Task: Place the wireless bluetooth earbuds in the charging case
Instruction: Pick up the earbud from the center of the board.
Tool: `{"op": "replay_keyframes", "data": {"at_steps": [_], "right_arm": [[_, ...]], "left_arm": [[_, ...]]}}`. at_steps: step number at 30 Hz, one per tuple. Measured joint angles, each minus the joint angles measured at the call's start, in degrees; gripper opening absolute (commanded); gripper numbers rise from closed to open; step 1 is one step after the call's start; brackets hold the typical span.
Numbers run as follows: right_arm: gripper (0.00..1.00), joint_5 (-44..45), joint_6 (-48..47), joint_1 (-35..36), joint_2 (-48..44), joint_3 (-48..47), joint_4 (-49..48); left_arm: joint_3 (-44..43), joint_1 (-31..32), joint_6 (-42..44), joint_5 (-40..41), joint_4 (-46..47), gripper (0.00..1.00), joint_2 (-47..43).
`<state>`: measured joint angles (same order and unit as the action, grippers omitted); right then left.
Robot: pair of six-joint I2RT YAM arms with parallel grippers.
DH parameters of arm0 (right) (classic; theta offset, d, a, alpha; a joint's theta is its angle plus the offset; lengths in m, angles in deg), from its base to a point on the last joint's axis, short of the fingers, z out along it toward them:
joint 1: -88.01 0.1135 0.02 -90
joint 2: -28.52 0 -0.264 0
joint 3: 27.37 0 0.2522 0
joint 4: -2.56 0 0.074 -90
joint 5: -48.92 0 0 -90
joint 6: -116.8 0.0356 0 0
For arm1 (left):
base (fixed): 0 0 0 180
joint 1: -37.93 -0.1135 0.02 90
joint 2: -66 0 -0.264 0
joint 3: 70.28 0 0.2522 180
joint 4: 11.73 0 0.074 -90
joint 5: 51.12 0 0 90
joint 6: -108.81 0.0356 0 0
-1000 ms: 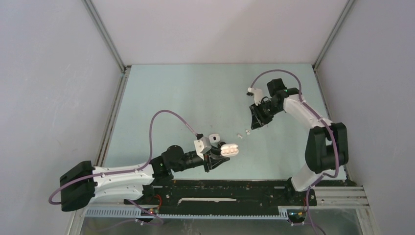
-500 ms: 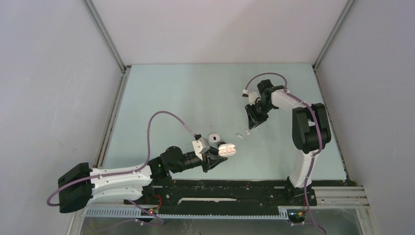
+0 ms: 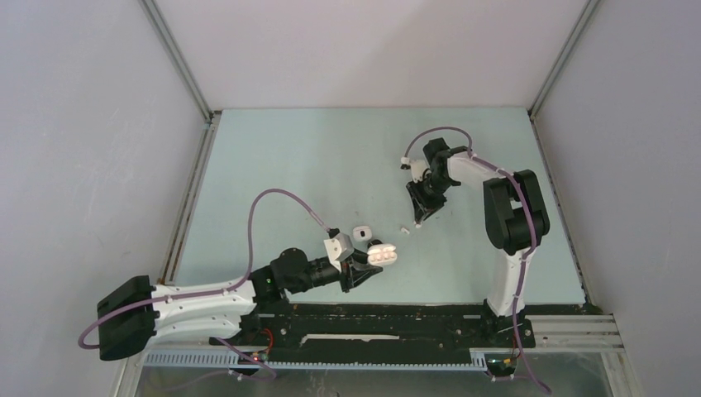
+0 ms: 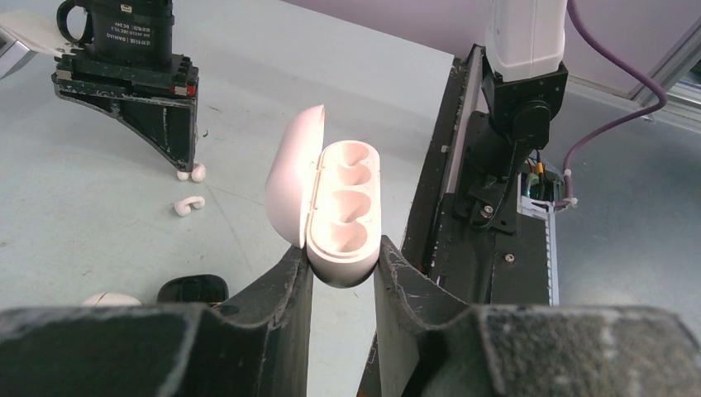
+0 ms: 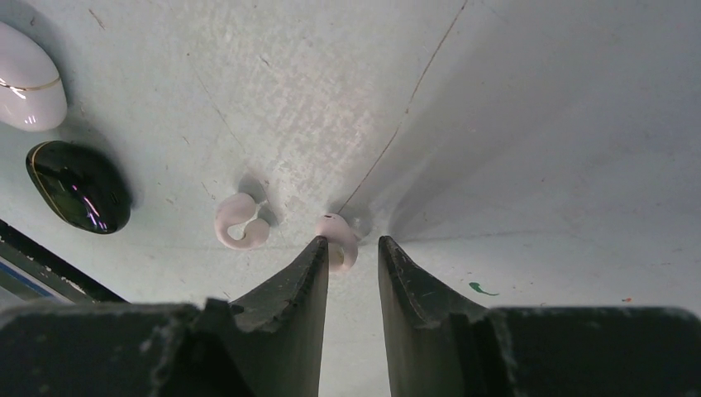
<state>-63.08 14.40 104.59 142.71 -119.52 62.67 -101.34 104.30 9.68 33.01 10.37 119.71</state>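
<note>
Right wrist view shows the right gripper [image 5: 353,241] down at the table [image 5: 512,124], jaws a narrow gap apart and closed on nothing. One white earbud [image 5: 343,234] sits right at the tips, pressed against one finger rather than centred in the gap. A second, curled earbud [image 5: 240,222] lies just beside it. Both rest around the middle of the table, somewhat toward its near edge. A glossy black case [image 5: 78,186] and a white oval one [image 5: 29,78] lie further off.

The left gripper [image 4: 343,248] is clamped on the base of the open charging case [image 4: 343,198], held above the table close to the near edge. Its lid is swung back and both pockets are empty.

The step in hand looks like the pickup. To do it well, shift the tips sideways so the earbud is centred between them. Closing as it stands risks flicking the earbud away or nudging its neighbour. Close gently on the rounded body and lift straight up. The left arm should hold the case steady, pockets facing up.
</note>
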Motion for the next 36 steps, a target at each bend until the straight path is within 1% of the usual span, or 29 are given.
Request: {"op": "replay_keyframes", "data": {"at_steps": [5,17,20,23,26,31,36], "right_arm": [[0.29,0.0,0.0,0.7,0.0,0.0,0.1],[0.05,-1.3,0.2,1.1,-0.7,0.1,0.9],[0.03,-1.6,-0.3,1.2,-3.1,1.1,1.2],[0.01,-2.3,-1.7,1.2,-7.5,2.4,2.3],[0.01,-3.5,-5.4,1.2,-14.0,3.3,4.4],[0.0,-4.7,-15.1,1.8,-27.0,3.7,9.2],[0.0,-6.5,-27.0,4.0,-39.7,3.5,16.9]], "left_arm": [[0.0,0.0,0.0,0.0,0.0,0.0,0.8],[0.0,0.0,0.0,-0.1,-0.1,0.0,1.9],[0.0,0.0,0.0,-0.1,-0.1,0.0,2.3],[0.0,0.0,0.0,-0.2,-0.1,0.0,2.5],[0.0,0.0,0.0,-0.2,0.0,0.0,2.8],[0.0,0.0,0.0,-0.3,0.0,0.0,4.3],[-0.3,0.0,0.1,-0.7,0.2,0.0,6.4]]}}
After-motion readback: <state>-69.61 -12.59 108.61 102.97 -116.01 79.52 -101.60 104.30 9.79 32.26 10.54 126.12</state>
